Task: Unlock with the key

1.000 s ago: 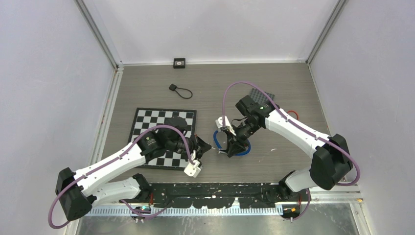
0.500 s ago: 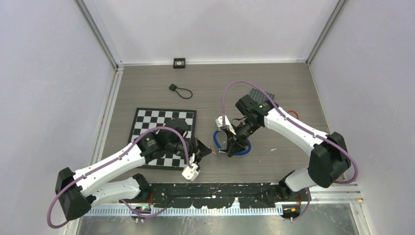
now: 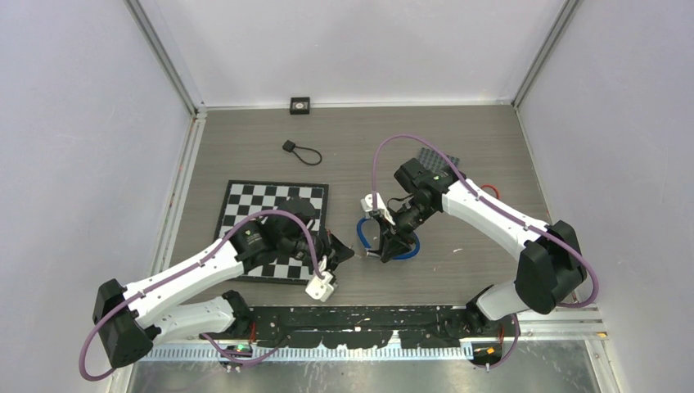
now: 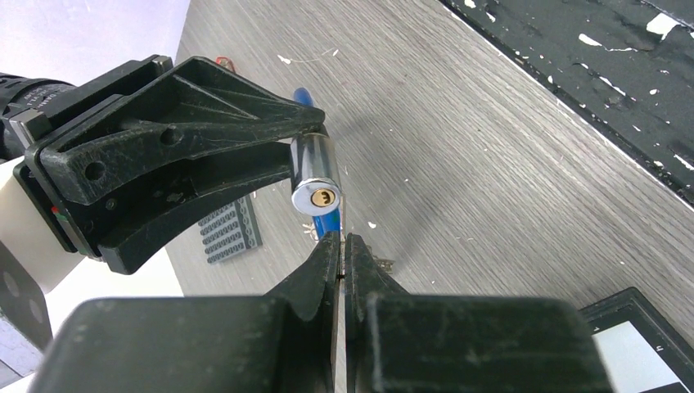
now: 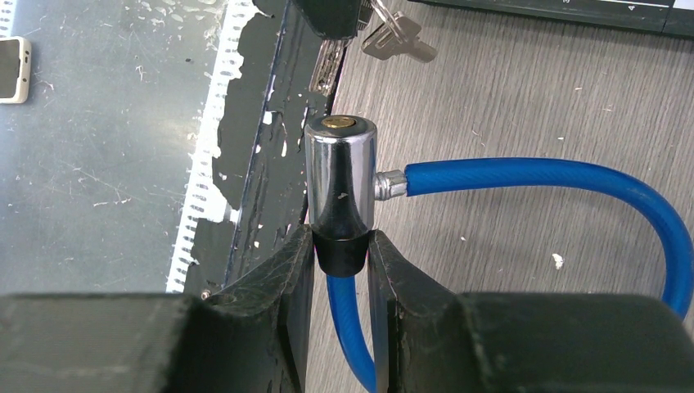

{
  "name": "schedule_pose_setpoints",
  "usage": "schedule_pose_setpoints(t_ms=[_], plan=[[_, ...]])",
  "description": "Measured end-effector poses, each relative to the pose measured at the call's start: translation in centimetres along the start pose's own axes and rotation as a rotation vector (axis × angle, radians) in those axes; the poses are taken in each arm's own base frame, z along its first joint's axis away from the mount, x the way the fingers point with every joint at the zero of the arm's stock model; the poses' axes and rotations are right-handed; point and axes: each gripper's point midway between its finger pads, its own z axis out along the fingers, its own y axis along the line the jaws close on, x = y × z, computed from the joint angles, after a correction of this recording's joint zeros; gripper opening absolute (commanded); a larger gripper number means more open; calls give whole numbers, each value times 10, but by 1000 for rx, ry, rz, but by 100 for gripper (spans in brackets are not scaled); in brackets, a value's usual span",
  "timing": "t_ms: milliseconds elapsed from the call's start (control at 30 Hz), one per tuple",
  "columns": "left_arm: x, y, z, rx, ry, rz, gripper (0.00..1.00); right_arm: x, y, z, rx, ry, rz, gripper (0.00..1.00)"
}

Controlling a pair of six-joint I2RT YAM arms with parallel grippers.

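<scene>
A chrome lock cylinder point(image 5: 340, 168) on a blue cable point(image 5: 540, 176) is held off the table. My right gripper point(image 5: 341, 246) is shut on the cylinder's black end, and the cable loops below it point(image 3: 407, 252). In the left wrist view the brass keyhole point(image 4: 316, 197) faces me. My left gripper point(image 4: 342, 239) is shut on the key point(image 4: 343, 224), seen edge-on as a thin blade. Its tip sits just to the right of the keyhole, outside it. A second key point(image 5: 398, 38) dangles from the ring beneath the left gripper point(image 3: 348, 248).
A chessboard mat point(image 3: 270, 205) lies under the left arm. A grey studded plate point(image 3: 430, 157) and a red ring point(image 3: 491, 190) sit behind the right arm. A small black tag with a loop point(image 3: 299, 150) and a black square block point(image 3: 300, 104) lie at the back.
The left wrist has shifted very slightly near the lock. The right arm and the lock have not moved, and both grips are the same.
</scene>
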Motion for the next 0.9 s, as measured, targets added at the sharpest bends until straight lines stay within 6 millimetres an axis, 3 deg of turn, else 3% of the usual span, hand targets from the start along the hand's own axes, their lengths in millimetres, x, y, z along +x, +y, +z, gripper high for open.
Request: schedule_pose_setpoints(t_ms=[900], plan=[[10,15,1,-41,45,4,0,-1,0,0,-9,-3,11,0]])
